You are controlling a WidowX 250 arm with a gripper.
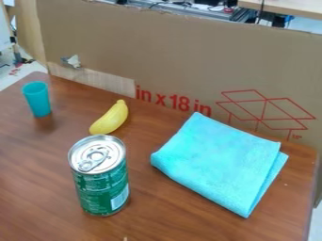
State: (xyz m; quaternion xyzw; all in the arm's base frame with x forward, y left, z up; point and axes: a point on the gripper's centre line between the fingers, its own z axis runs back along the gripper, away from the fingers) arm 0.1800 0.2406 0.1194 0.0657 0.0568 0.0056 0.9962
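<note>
Can [100,183] stands upright near banana [111,118] and cloth [219,162].

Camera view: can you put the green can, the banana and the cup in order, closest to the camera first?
1. Green can, in front, left of the blue cloth.
2. Yellow banana, behind the can.
3. Blue cup, at the back left.

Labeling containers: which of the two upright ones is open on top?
The teal cup, left of the yellow banana. Its top is open; the green can has a closed metal lid.
</note>
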